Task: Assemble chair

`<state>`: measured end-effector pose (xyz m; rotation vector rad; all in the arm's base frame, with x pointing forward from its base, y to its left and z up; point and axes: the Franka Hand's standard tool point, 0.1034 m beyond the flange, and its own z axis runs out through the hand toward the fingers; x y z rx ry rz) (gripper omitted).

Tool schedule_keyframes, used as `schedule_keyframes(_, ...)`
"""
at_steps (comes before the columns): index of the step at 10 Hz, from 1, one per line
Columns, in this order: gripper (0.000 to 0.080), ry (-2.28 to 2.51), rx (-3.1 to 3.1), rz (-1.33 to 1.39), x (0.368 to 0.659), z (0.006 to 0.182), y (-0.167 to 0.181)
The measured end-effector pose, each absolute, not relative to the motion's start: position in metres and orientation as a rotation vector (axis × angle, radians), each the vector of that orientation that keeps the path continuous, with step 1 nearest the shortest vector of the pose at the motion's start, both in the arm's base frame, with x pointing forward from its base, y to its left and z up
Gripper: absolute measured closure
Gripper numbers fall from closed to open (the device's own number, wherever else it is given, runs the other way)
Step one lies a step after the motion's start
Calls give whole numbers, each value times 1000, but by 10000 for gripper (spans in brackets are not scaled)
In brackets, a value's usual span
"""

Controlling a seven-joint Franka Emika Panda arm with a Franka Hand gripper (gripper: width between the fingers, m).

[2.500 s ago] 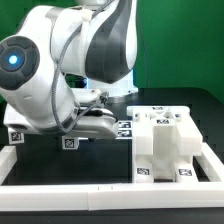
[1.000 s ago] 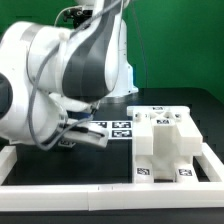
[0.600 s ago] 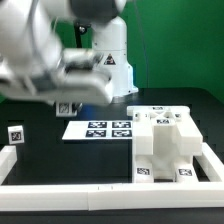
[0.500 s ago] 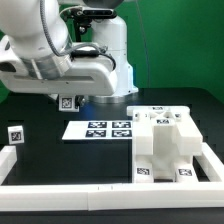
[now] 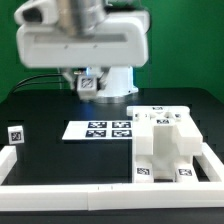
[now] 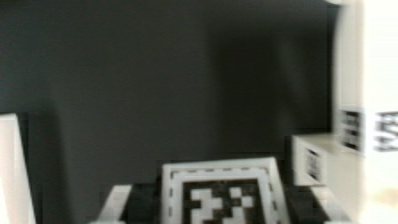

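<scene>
My gripper (image 5: 88, 88) hangs well above the marker board (image 5: 100, 128), shut on a small white tagged chair part (image 5: 88, 79). In the wrist view that part (image 6: 222, 192) fills the space between my fingers (image 6: 128, 202), its black-and-white tag facing the camera. The partly built chair (image 5: 164, 146), a blocky white body with tags on its top and front, stands on the exterior view's right. Another small tagged chair piece (image 5: 15, 134) stands on the far left of the exterior view.
White border rails (image 5: 70, 168) run along the table's front and left edges. The arm's wide white body (image 5: 80, 35) spans the upper part of the exterior view. Dark table surface (image 6: 178, 80) lies below the gripper.
The arm has risen from low on the exterior view's left, carrying the tagged part up and toward the middle. The marker board, covered before, now shows fully.
</scene>
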<state>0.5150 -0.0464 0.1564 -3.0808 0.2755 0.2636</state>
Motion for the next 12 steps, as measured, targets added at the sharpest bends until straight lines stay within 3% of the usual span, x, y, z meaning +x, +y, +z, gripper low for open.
schedule_keyframes(1,518,297,-3084,115,518,166,-33)
schedule_keyframes(4,518,307,-3091,-116,512,158,-36)
schedule_keyframes(8,518,265,-3088,-66,508,155,-46)
schedule_keyframes(11,518,295,-3077,60,491,114,-78)
schedule_keyframes(12,518,297,-3062,145,489,112,-74)
